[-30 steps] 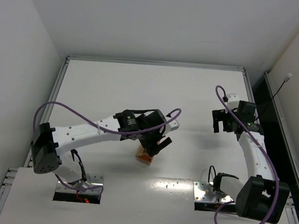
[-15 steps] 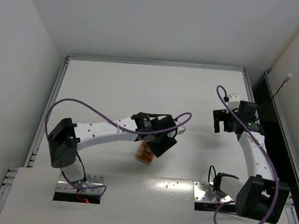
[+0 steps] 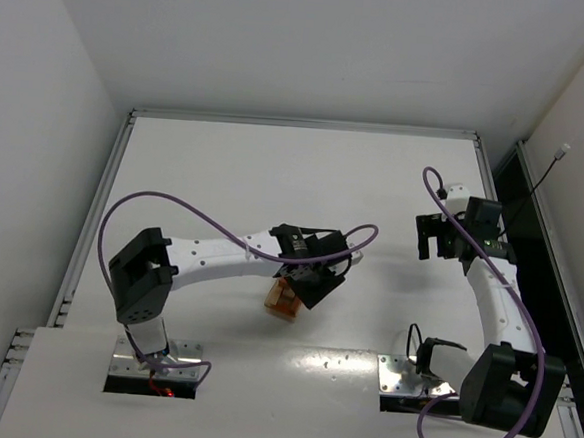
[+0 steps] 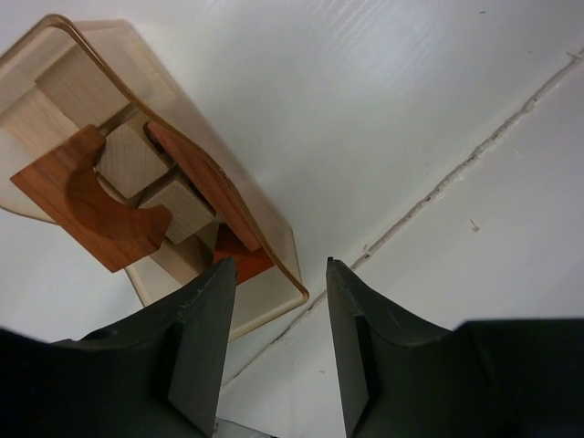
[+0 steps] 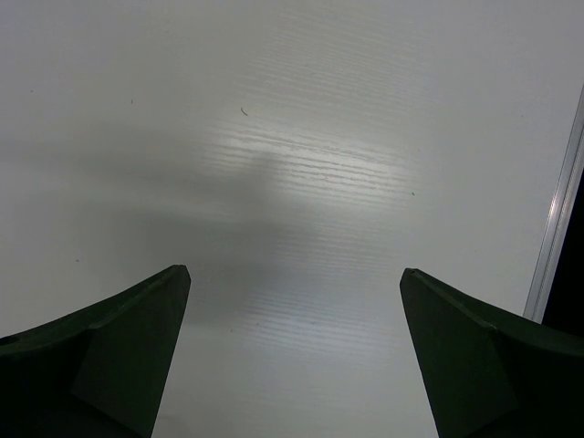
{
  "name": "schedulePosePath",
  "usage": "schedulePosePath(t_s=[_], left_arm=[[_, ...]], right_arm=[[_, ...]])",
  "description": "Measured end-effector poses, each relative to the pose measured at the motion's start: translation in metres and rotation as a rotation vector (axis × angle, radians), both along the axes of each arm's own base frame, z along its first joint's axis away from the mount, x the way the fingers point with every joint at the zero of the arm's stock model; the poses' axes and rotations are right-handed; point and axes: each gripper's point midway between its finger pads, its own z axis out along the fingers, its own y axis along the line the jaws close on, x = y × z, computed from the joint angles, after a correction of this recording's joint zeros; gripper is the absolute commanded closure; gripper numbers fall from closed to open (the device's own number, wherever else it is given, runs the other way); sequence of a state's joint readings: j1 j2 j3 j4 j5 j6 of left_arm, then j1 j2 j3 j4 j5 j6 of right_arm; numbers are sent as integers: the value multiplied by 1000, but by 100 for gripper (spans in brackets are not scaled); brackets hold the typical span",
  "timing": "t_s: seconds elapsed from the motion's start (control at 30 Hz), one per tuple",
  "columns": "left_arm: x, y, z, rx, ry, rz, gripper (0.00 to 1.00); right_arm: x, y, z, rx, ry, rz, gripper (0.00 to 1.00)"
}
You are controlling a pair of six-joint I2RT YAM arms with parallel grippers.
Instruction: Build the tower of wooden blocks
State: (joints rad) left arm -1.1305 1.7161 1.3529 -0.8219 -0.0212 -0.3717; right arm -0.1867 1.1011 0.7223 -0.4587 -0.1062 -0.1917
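The wood blocks lie packed in a clear, tan-tinted tray point(image 4: 265, 228). Among them are a reddish-brown arch piece point(image 4: 82, 205), pale tan cubes point(image 4: 132, 160) and a reddish bar point(image 4: 205, 182). In the top view the tray point(image 3: 280, 303) sits near the table's front middle. My left gripper point(image 3: 313, 284) hangs just right of it and partly over it. In the left wrist view this gripper point(image 4: 281, 269) is open and empty, with the tray's near corner showing between the fingertips. My right gripper point(image 3: 432, 249) is open and empty over bare table at the right point(image 5: 294, 272).
A seam point(image 4: 456, 173) in the white tabletop runs diagonally past the tray. A metal rail point(image 5: 557, 219) borders the table's right edge, with a dark gap beyond it. Walls close in the back and sides.
The left arm's shoulder and elbow have swung right, and its gripper has shifted slightly right beside the tray. The right arm has not moved.
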Motion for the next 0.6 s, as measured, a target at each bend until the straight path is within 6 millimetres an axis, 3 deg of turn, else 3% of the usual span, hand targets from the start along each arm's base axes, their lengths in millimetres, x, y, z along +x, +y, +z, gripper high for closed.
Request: schedulePosePath(t_s=[0.23,0.43,0.6], left_arm=[[1,3,-18,42,38,22,66],[1,4,-23,49,54,35,66],[-2,7,-38,81,94,40,68]], right_arm=[[0,0,0,-2,0,-2,4],[0,0,0,-2,-1,-2,5],[0,0,0,-2,0,-2,5]])
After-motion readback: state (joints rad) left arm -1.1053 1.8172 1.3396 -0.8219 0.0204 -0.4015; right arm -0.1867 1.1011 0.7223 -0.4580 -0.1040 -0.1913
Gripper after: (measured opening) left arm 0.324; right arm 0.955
